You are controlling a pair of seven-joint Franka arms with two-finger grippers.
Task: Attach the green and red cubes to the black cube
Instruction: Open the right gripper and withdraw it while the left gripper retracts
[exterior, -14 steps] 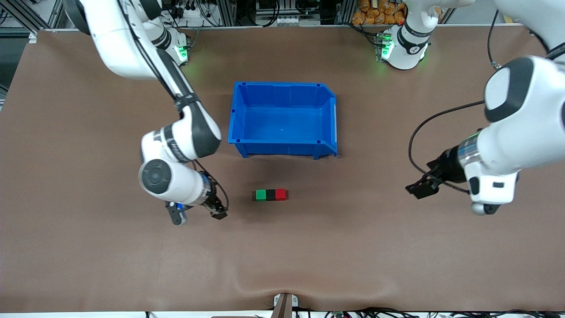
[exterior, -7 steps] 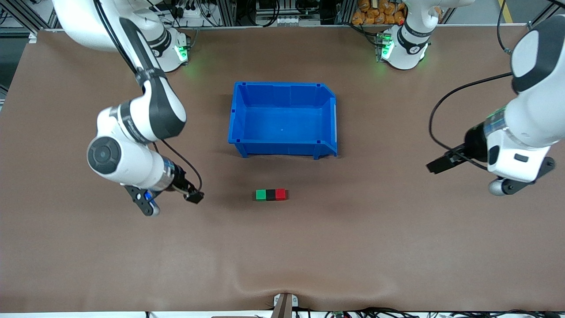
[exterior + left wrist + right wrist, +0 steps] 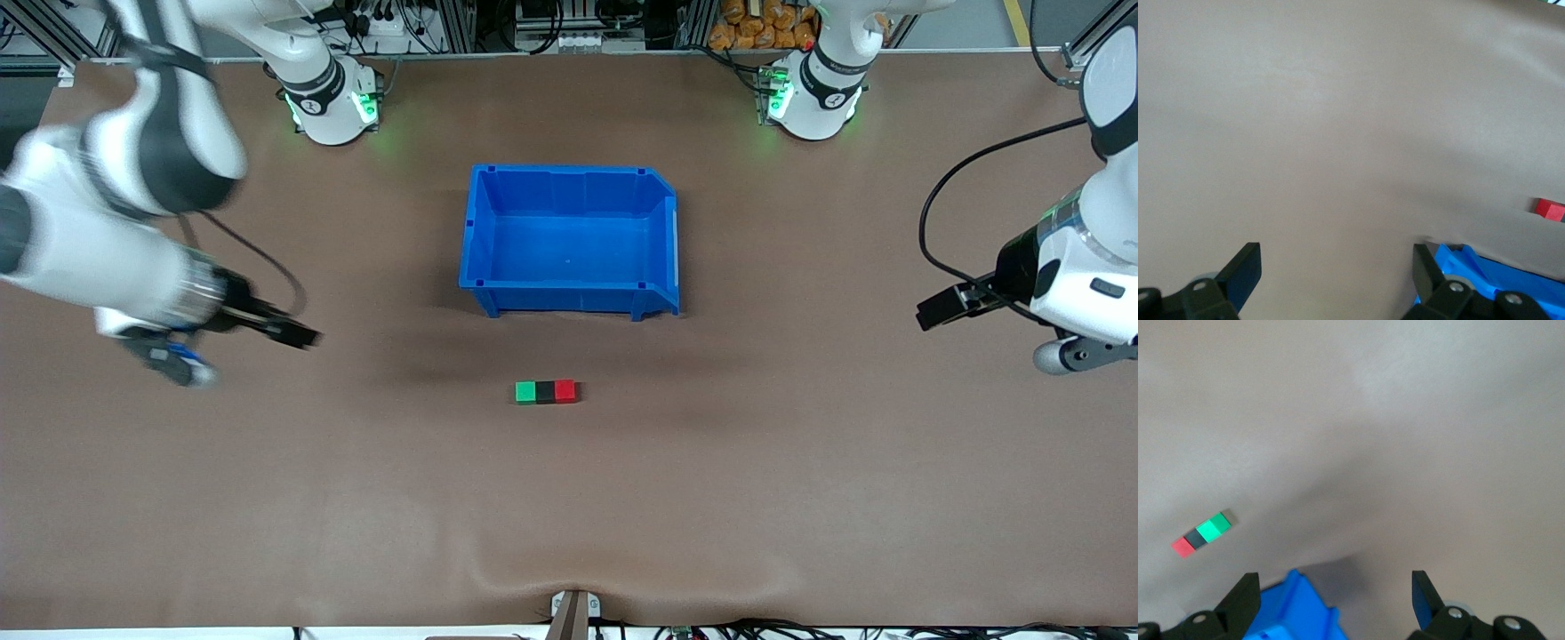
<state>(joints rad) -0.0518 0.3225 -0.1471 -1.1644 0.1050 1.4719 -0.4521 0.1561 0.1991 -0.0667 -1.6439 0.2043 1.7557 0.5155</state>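
Note:
The green cube point(image 3: 525, 392), the black cube point(image 3: 545, 392) and the red cube point(image 3: 565, 391) lie in one touching row on the table, black in the middle, nearer the front camera than the blue bin. My right gripper point(image 3: 298, 336) is open and empty, up over bare table toward the right arm's end. My left gripper point(image 3: 938, 308) is open and empty over bare table toward the left arm's end. The right wrist view shows the green cube point(image 3: 1217, 524), the black cube point(image 3: 1196, 538), the red cube point(image 3: 1183, 547) and my open right gripper point(image 3: 1335, 593). The left wrist view shows the red cube point(image 3: 1551, 209) and my open left gripper point(image 3: 1336, 267).
An empty blue bin point(image 3: 569, 169) stands mid-table, farther from the front camera than the cube row. A corner of the bin shows in the right wrist view point(image 3: 1295, 613) and in the left wrist view point(image 3: 1485, 273). The brown table cover is slightly wrinkled near the front edge.
Both arms have drawn back from the cube row, each toward its own end of the table, with grippers open. The three cubes have not moved.

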